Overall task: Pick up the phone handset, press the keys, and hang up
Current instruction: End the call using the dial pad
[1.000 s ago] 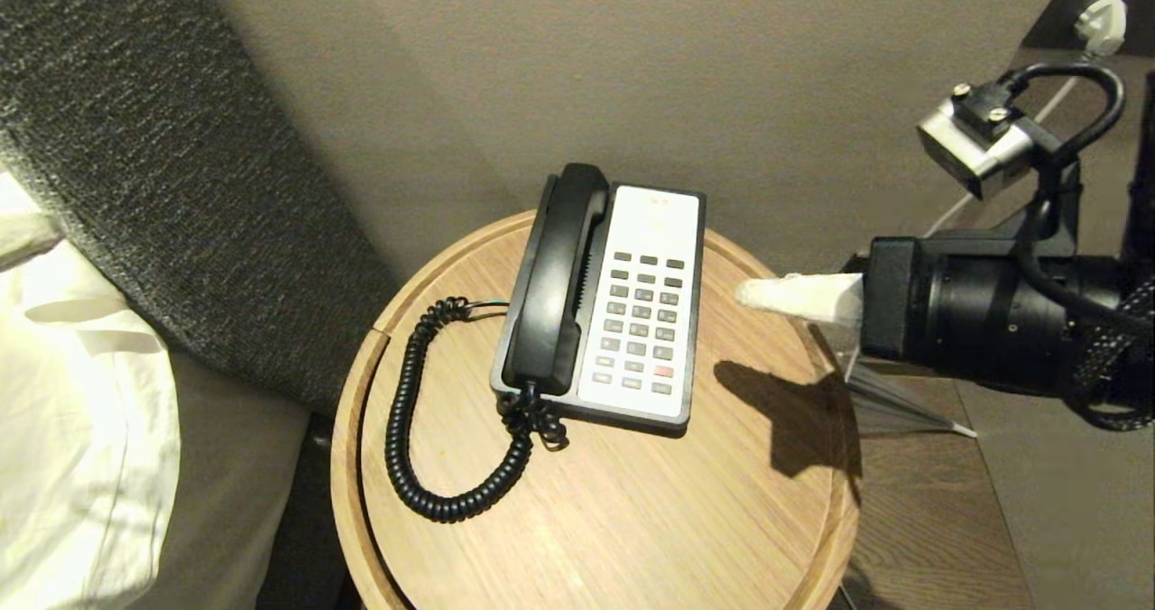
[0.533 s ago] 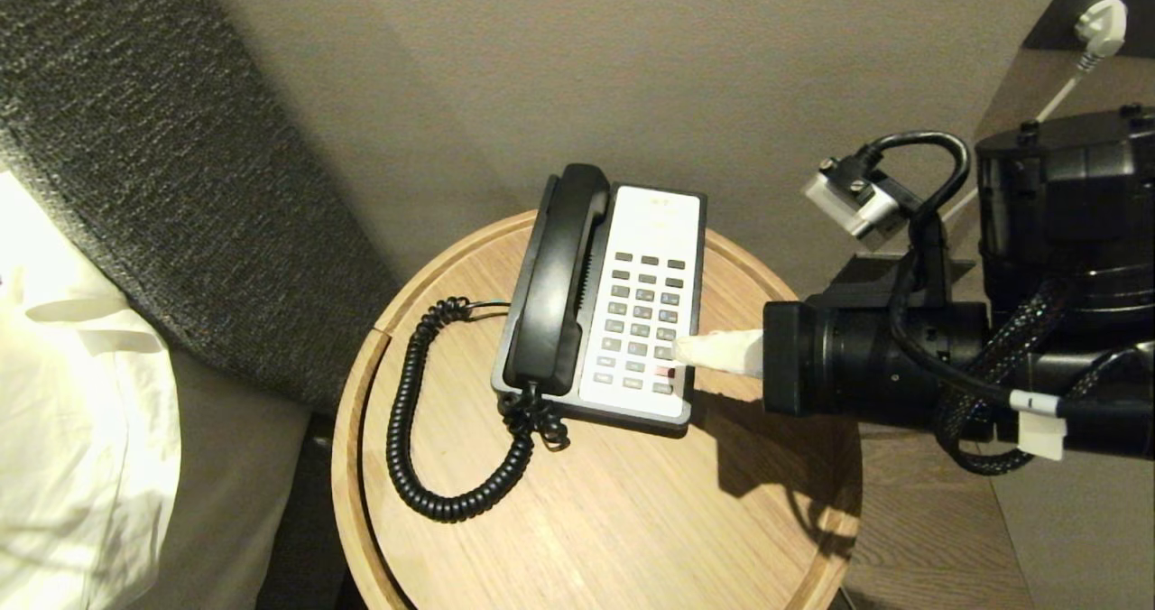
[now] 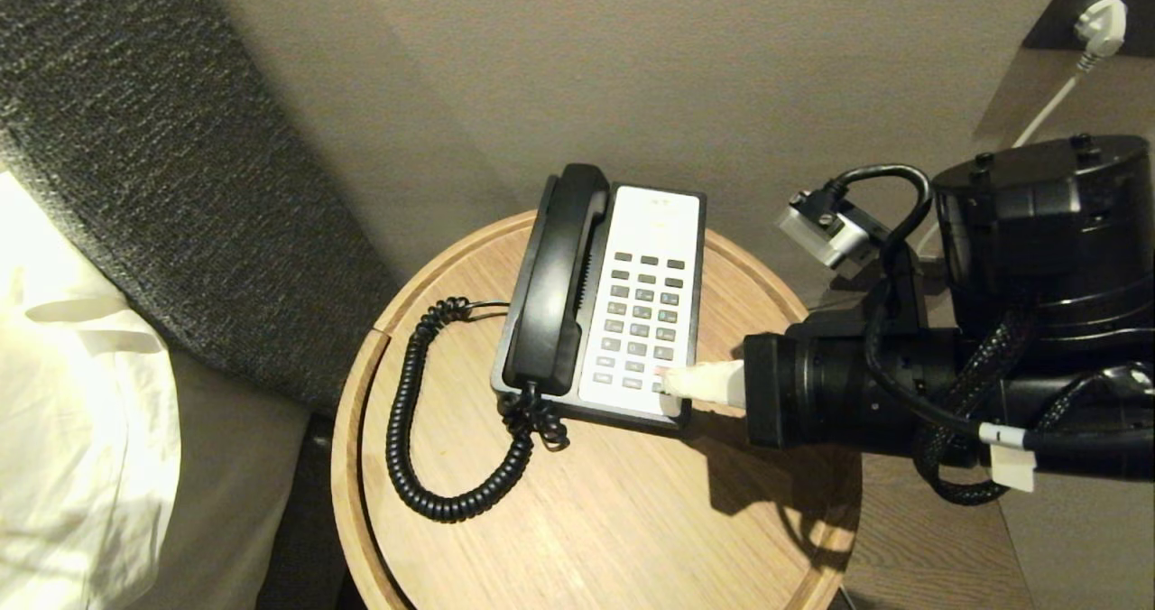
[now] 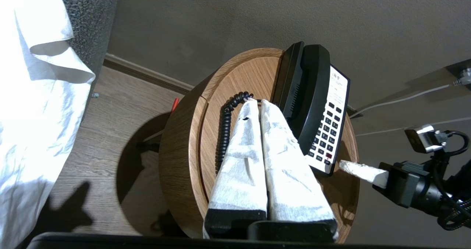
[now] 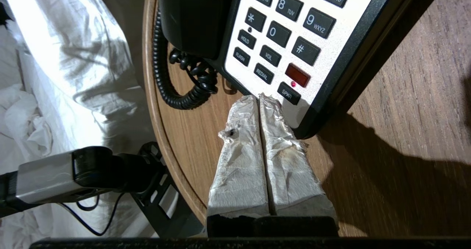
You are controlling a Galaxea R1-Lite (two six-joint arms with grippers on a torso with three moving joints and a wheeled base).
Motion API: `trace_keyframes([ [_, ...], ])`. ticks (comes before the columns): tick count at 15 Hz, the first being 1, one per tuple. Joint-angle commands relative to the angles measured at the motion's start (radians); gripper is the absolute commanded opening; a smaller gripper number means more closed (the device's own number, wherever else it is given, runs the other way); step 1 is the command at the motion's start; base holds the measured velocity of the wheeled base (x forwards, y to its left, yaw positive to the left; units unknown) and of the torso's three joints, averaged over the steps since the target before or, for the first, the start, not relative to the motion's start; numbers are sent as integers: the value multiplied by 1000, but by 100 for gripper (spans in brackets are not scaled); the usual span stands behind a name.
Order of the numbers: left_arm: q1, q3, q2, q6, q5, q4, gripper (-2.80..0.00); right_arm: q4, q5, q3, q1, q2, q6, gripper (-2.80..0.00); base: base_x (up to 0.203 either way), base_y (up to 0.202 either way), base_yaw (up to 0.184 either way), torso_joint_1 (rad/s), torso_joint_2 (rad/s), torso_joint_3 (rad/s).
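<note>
At the phone base's (image 3: 632, 321) near corner, closed right pincer (image 3: 672, 381), handset (image 3: 552, 281) cradled.

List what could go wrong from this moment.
The right gripper, shut, has its tips at the phone base's near corner by the SPKR key; it may hit the wrong key or push the base across the table. The phone handset lies cradled, so keys may be pressed before lifting.

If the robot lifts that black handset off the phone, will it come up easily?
Probably. The handset looks like rigid plastic, so it shouldn't flex. Its smooth, rounded ends might slip. The coiled cord lies slack on the table, so it should stretch before tugging.
</note>
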Motion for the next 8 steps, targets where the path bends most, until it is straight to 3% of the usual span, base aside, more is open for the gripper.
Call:
trace_keyframes([
  [1,1,0,3,-3,0,1,-280,-4,-1,-3,0,23,-1,-280,0,0,0,0,0,0],
  [8,1,1,-5,-3,0,3,-280,-8,-37,-11,-4,45,-36,-280,0,0,0,0,0,0],
])
